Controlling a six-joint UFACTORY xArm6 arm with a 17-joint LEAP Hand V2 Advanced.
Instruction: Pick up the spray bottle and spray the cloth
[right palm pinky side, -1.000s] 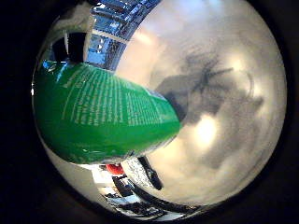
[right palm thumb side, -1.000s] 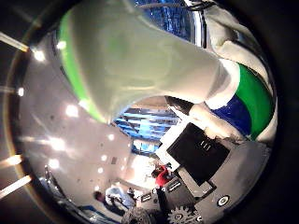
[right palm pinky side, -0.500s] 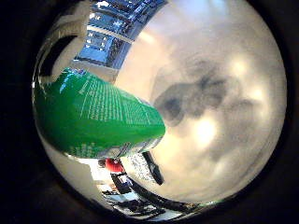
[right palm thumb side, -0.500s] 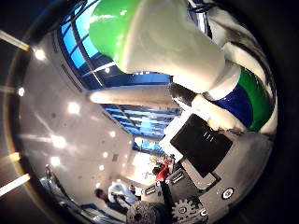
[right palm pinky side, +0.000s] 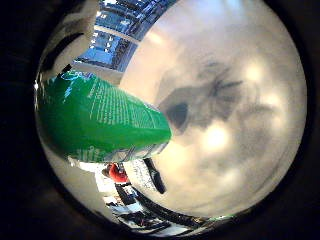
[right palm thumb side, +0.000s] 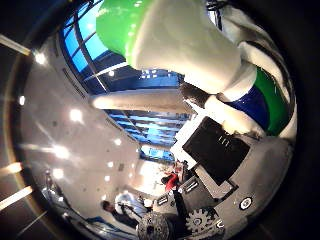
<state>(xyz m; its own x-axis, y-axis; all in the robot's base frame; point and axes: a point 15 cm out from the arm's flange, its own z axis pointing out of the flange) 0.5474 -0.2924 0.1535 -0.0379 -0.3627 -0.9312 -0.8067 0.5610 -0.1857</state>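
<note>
1. blue-glazed windows and ceiling lights fill the background; no cloth visible.
2. green plastic spray bottle (right palm pinky side: 100, 125) with white trigger head (right palm thumb side: 185, 40) lies against the palm, raised, presumably for spraying.
3. white-and-black hand (right palm thumb side: 225, 150): finger curl not discernible.

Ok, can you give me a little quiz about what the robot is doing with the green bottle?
1. True or false: the spray bottle has a red body.
2. Where is the spray bottle? A) close against the palm of the hand, with white fingers by it; B) far off on the floor; C) inside a box.
3. Yes or no: can the cloth be seen in either palm view?

Key: 1 false, the body is green. 2 A. 3 no, neither view shows it.
</note>
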